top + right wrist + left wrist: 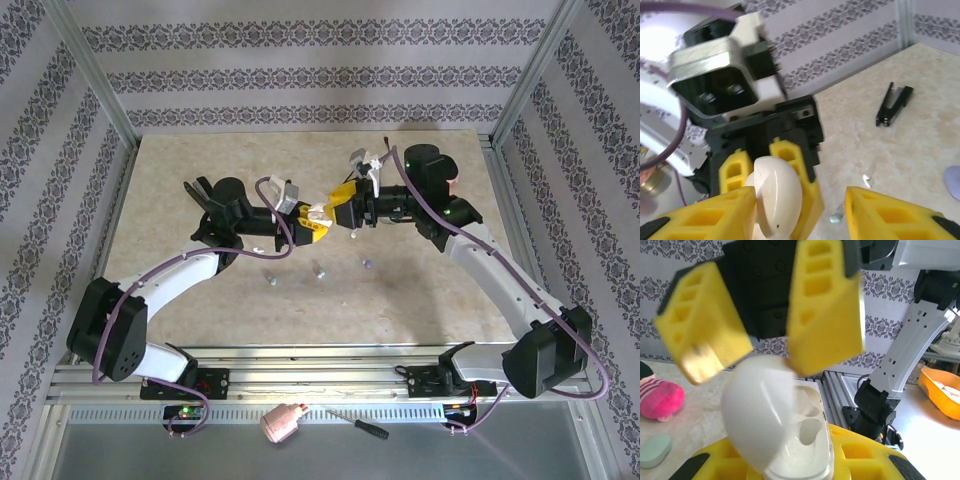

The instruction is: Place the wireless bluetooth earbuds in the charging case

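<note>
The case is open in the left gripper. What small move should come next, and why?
Probably lower the open right gripper toward an earbud on the table: the charging case, held by the left gripper, shows two empty sockets, and the right gripper holds nothing.

Hands: two, left hand [318, 225] and right hand [342, 200]
Charging cases [795, 440]: three
Earbuds [318, 270]: at least five
Screwdriver [358, 425]: one
Black clip [894, 102]: one
Pink plush toy [660, 397]: one

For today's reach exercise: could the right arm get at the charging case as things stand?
Probably yes: the right gripper, jaws open, sits beside the open charging case in the left gripper; nothing stands between.
</note>
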### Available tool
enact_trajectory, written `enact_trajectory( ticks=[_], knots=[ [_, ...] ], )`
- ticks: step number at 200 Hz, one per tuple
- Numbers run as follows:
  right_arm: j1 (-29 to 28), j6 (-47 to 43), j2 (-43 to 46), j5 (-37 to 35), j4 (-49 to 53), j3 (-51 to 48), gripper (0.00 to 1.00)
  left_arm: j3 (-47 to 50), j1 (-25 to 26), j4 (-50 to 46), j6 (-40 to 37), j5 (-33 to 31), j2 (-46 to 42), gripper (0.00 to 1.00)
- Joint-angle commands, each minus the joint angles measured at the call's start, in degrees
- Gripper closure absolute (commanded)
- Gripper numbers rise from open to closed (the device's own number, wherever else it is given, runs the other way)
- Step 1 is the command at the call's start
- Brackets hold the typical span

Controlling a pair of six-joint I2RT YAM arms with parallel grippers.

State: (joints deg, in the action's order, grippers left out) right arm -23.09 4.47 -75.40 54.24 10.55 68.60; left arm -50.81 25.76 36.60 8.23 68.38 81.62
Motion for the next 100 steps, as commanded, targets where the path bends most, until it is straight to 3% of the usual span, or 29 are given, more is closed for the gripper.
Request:
enact_trajectory(
  ticks=[1,32,59,73,85,100],
  knots=[
    [0.8,2.4,-1.7,-4.3,-1.3,2.4,0.48,-0.9,-0.4,-0.3,-6.4,0.1,-0.2,1.00],
    [1.3,3.5,-2.7,-3.7,-2.0,3.8,0.38,-1.3,-0.4,-9.2,-15.7,-5.9,-0.9,1.00],
    [1.5,4.4,-1.4,-2.7,-5.2,2.5,0.28,0.3,-0.4,-10.8,-21.4,-11.3,-1.8,1.00],
    [1.5,6.0,-0.2,-3.5,-7.6,1.2,0.18,1.2,-0.4,-11.7,-24.6,-13.8,-2.1,1.00],
    [1.5,8.3,1.1,-6.6,-10.5,-0.8,0.03,1.6,-0.3,-13.3,-28.1,-14.9,-2.1,1.00],
    [1.8,12.1,3.5,-14.4,-15.8,-4.6,0.02,1.9,-0.2,-14.4,-30.0,-15.9,-2.1,1.00]
  ],
)
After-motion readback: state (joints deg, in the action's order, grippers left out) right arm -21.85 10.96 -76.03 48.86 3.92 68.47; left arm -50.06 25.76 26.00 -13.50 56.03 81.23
